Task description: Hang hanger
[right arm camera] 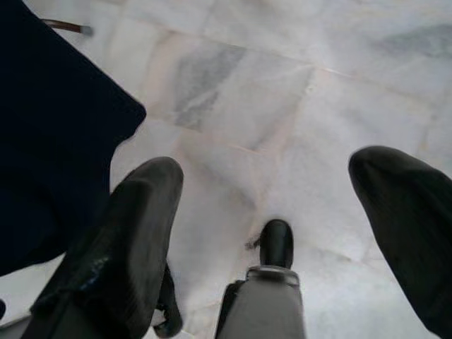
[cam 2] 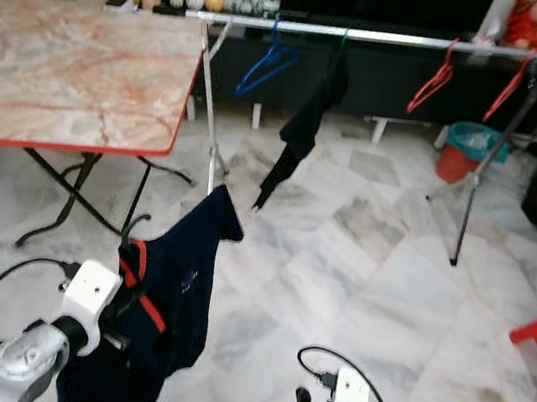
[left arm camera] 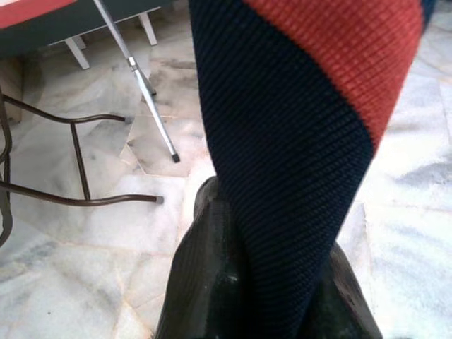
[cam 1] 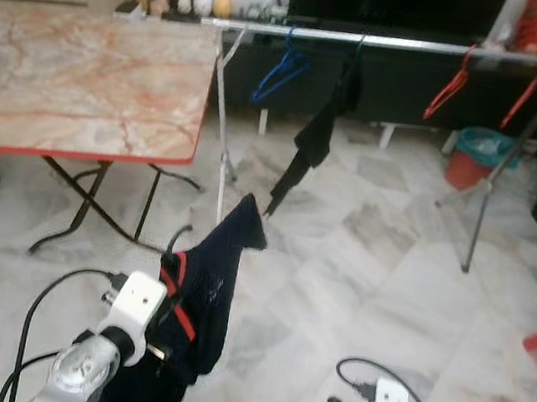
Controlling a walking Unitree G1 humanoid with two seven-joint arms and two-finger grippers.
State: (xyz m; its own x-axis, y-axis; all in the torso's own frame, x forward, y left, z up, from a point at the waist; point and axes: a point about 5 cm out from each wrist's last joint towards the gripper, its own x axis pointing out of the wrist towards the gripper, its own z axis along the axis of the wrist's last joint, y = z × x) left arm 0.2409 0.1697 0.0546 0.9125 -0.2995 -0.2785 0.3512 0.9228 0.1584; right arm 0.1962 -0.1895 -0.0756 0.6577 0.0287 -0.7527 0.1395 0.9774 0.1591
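**Ana:** Left end effector (cam 1: 166, 319) is clamped on the navy garment (cam 1: 208, 298), low and well short of the silver rail (cam 1: 393, 43).

**Ben:** And the right end effector (right arm camera: 265, 205)?

**Ana:** Fingers apart, holding nothing, over the marble floor (cam 1: 358, 275).

**Ben:** How would you hang it?

**Ana:** Walk closer, lift above the rail, hook into the gap between the blue hanger (cam 1: 280, 73) and the black garment (cam 1: 313, 142). Knit fabric is limp; keep it clear of the marbled tabletop (cam 1: 74, 81).

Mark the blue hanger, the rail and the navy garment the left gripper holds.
blue hanger (cam 1: 279, 73), left eye view, lower triangle.
rail (cam 1: 413, 45), left eye view, bare middle stretch.
navy garment (cam 1: 211, 278), left eye view, cloth body.
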